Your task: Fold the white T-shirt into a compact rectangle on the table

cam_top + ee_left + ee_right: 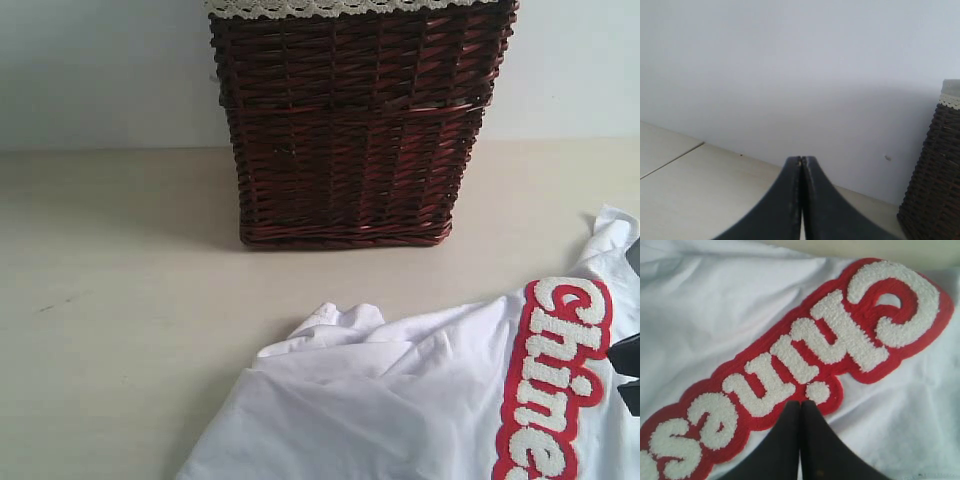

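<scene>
The white T-shirt lies rumpled on the table, nearer the camera than the wicker basket. The right gripper points down at its red-edged lettering, jaws pressed together; whether they pinch cloth is unclear. The left gripper, clenched and empty, is held level above the table, aimed at the wall.

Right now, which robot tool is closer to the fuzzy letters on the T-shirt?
Right. The right tool is at the letters on the white T-shirt; the left tool faces the wall near the wicker basket, no shirt in sight.
</scene>
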Robot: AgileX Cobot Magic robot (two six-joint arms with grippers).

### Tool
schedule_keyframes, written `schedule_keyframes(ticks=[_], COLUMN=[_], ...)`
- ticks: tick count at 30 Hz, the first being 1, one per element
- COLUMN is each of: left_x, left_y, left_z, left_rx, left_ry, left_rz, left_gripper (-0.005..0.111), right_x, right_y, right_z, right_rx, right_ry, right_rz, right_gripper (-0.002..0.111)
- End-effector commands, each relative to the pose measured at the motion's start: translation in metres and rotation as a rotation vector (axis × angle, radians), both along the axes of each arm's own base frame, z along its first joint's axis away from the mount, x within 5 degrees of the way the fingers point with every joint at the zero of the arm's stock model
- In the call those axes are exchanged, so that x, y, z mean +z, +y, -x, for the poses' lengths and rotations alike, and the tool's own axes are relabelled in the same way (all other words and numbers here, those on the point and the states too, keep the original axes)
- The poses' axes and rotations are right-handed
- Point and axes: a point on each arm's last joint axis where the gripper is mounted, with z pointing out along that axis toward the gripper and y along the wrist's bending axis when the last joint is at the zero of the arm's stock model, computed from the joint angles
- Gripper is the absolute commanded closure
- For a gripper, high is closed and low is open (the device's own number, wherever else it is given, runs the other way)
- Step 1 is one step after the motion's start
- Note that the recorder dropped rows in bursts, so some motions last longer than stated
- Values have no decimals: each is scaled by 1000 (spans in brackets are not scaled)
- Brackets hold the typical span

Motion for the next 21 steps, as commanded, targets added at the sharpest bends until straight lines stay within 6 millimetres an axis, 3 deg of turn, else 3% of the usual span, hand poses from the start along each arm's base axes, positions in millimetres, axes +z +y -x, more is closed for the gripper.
schedule_keyframes(ticks=[1, 7, 11, 14, 17, 21], left_x=[-1, -1, -1, -1, -1, -1], left_y=[0, 0, 0, 0, 0, 0], left_z=[0, 0, 0, 0, 0, 0], left_rx=[1, 1, 1, 1, 1, 1], left_ry=[-1, -1, -1, -1, -1, -1], left_rz=[-4, -4, -4, -4, -4, -4], left_gripper=[107, 107, 107, 107, 107, 107], right_x=[0, -13, -34, -63, -70, -81], right_y=[-1, -25, -27, -31, -33, -38], right_z=[1, -23, -30, -34, -41, -70], right_rx=[-9, -181, -176, -161, -164, -164], right_ry=[-19, -138, -45, 59, 82, 93], right_rz=[13, 199, 199, 229, 232, 233], right_gripper=[108, 108, 108, 108, 108, 108])
